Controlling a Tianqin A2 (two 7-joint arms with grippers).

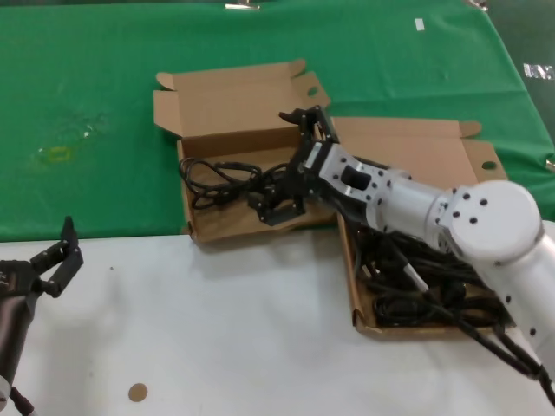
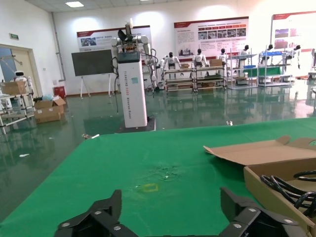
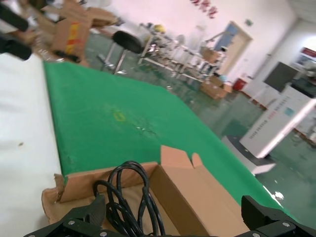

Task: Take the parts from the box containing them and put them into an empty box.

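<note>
Your right gripper [image 1: 279, 192] hangs over the smaller box [image 1: 227, 227], fingers spread, directly above a black adapter with coiled black cables [image 1: 215, 178] in its tray. The larger box [image 1: 408, 325] sits at your right, its cable pile largely hidden under the right arm. Your left gripper [image 1: 54, 260] waits spread over the white table [image 1: 243, 329], well apart.

We observe bright, even overhead lighting with soft shadows; ceiling lamps glare on the glossy hall floor [image 2: 59, 133]; the right wrist view shows motion blur.
</note>
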